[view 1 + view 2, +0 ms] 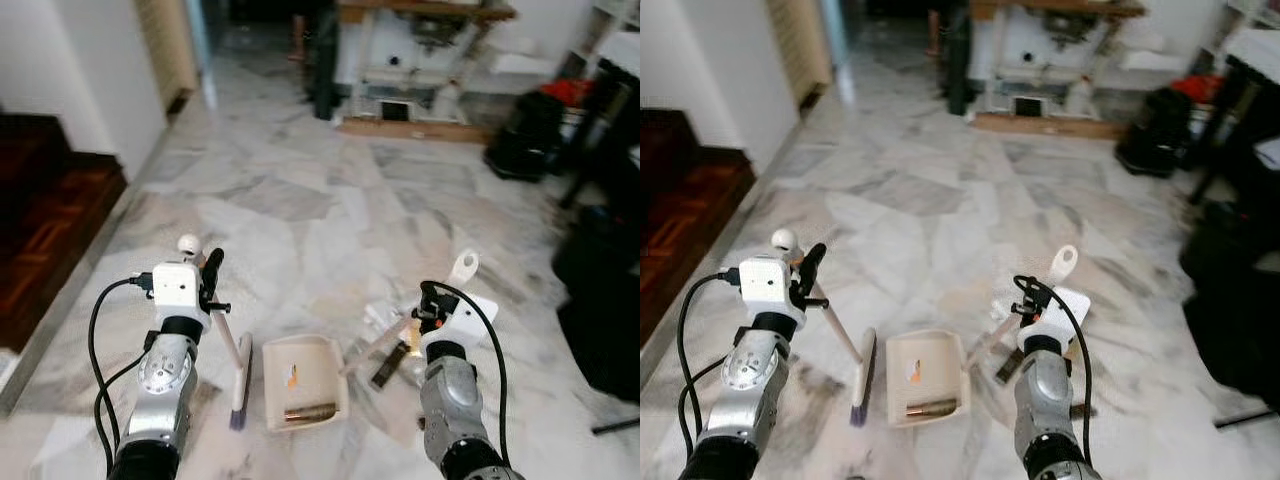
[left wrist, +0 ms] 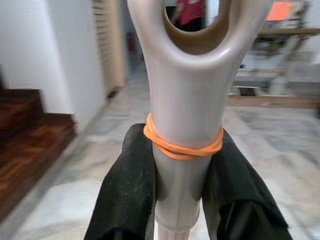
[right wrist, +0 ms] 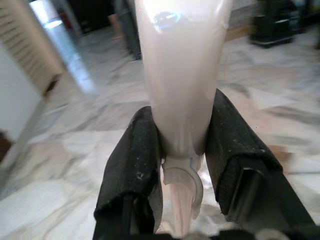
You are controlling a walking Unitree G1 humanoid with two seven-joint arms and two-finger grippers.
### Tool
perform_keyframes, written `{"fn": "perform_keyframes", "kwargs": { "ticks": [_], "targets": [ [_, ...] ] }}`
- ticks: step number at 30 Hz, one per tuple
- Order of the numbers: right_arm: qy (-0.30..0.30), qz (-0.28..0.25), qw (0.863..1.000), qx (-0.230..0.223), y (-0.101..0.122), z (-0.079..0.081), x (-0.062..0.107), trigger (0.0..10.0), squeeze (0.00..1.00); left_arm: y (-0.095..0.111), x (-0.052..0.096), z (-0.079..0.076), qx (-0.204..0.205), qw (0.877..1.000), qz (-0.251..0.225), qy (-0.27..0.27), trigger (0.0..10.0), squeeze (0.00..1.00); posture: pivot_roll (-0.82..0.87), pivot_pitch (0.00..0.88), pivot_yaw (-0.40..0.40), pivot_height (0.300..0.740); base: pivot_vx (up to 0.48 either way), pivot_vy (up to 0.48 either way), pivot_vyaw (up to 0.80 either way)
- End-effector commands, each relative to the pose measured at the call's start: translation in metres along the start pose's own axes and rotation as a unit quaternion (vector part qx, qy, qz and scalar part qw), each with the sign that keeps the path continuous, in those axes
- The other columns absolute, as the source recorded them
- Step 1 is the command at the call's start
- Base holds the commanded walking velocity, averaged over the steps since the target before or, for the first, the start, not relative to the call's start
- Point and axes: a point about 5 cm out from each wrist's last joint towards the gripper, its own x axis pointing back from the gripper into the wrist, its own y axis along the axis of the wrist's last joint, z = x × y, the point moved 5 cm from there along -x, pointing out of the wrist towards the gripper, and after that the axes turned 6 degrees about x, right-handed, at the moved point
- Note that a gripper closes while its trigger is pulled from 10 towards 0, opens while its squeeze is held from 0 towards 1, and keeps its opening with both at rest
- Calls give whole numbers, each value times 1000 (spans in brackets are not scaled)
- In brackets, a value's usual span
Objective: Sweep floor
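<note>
Dustpan [image 1: 303, 381] sits on the marble floor [image 1: 300, 200] with some debris already inside; wrappers [image 1: 385, 335] beside it remain. Left gripper [image 2: 180, 192] clamps the broom handle [image 2: 182, 110], right gripper [image 3: 182, 160] clamps the dustpan handle [image 3: 180, 60].

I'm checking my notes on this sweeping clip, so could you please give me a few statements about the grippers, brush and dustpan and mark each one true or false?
1. The left gripper is shut on the brush handle. True.
2. An orange rubber band is wrapped around that handle. True.
3. The dustpan is empty. False: a brownish cylindrical item lies in it.
4. The right gripper is open and holds nothing. False: it is shut on the dustpan handle.
5. The brush head rests on the wooden step. False: it is on the marble floor, beside the dustpan.
</note>
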Motion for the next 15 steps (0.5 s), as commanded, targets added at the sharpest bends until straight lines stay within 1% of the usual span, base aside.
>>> {"fn": "perform_keyframes", "kwargs": {
  "ticks": [1, 7, 15],
  "targets": [
    [-3, -39, 999, -8, 23, -2, -9, 10000, 0, 11, -6, -7, 0, 1000, -22, -5, 10000, 0, 54, 0, -49, 740, 0, 0, 800],
    [-4, -44, 999, -6, 28, -3, -13, 10000, 0, 15, -9, -2, -2, 1000, -26, 8, 10000, 0, 55, 0, -59, 740, 0, 0, 800],
    [2, -45, 999, -11, 32, 3, -16, 10000, 0, 15, -11, -3, -3, 1000, -26, 10, 10000, 0, 54, 0, -59, 740, 0, 0, 800]
  ]
}}
